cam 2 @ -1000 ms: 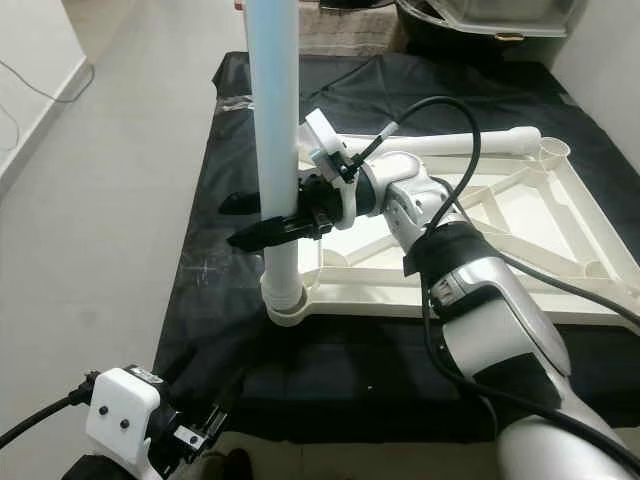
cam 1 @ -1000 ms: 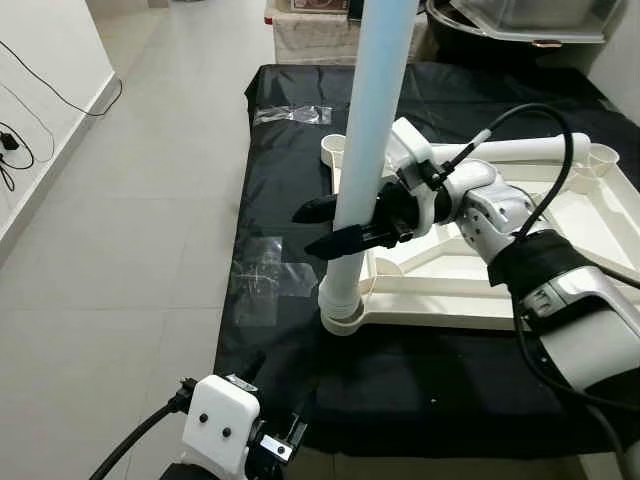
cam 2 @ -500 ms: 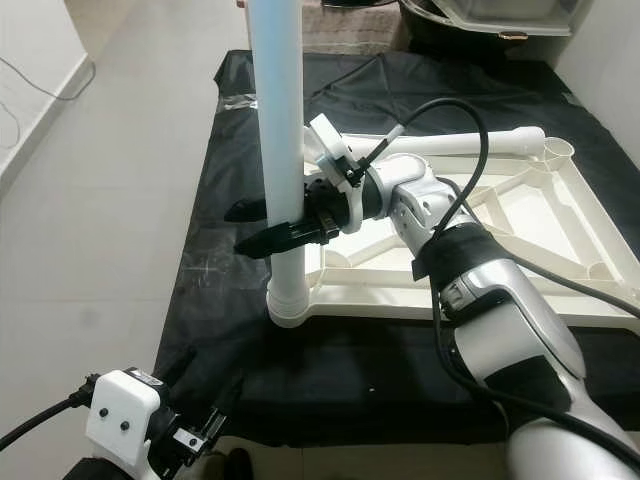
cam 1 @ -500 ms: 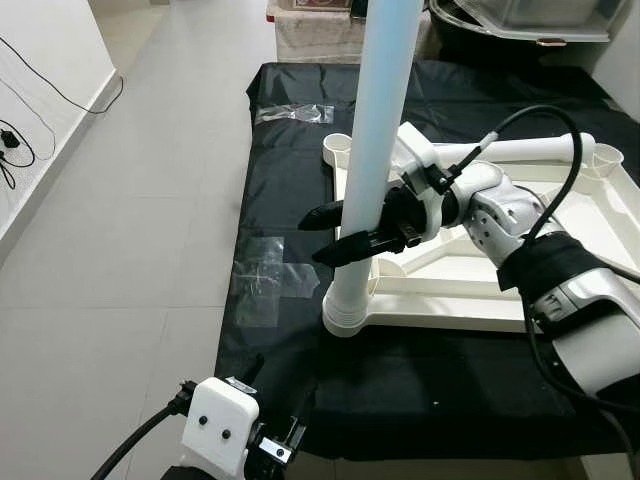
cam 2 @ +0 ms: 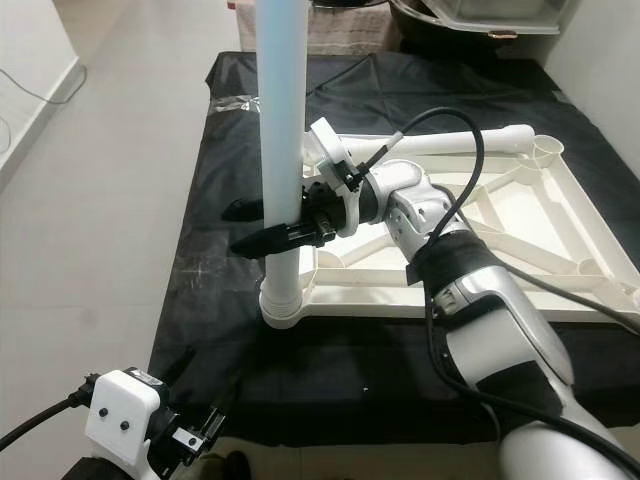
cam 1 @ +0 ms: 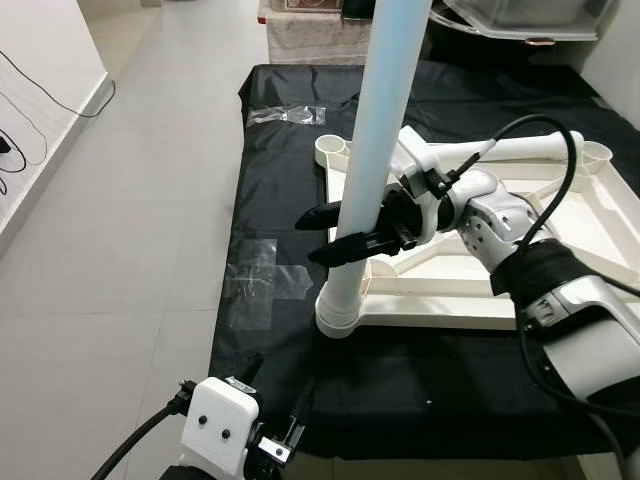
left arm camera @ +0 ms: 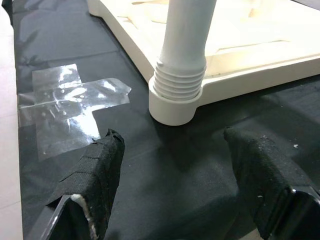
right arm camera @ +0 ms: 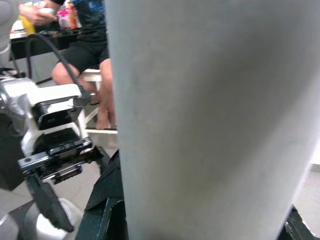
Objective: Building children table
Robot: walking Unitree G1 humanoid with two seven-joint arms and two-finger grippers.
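A white table top (cam 1: 470,308) lies upside down on a black cloth (cam 1: 280,190). A pale, long table leg (cam 1: 378,150) stands upright in its near-left corner socket (cam 1: 338,322); threads (left arm camera: 179,82) show just above the socket. My right gripper (cam 1: 328,235) is shut on the leg at mid height, one black finger on each side. In the right wrist view the leg (right arm camera: 210,120) is very close. My left gripper (left arm camera: 175,142) hangs low in front of the socket, open and holding nothing. A second leg (cam 1: 525,148) lies along the top's far edge.
Clear tape patches (cam 1: 262,280) stick to the cloth left of the socket, another (cam 1: 290,115) farther back. Grey tiled floor (cam 1: 130,200) runs along the left, with a wall and cables. Boxes stand beyond the cloth. A seated person's legs (right arm camera: 90,75) show in the right wrist view.
The head view has shifted slightly. My right gripper keeps its hold on the upright leg at about the same height. The left arm stays low.
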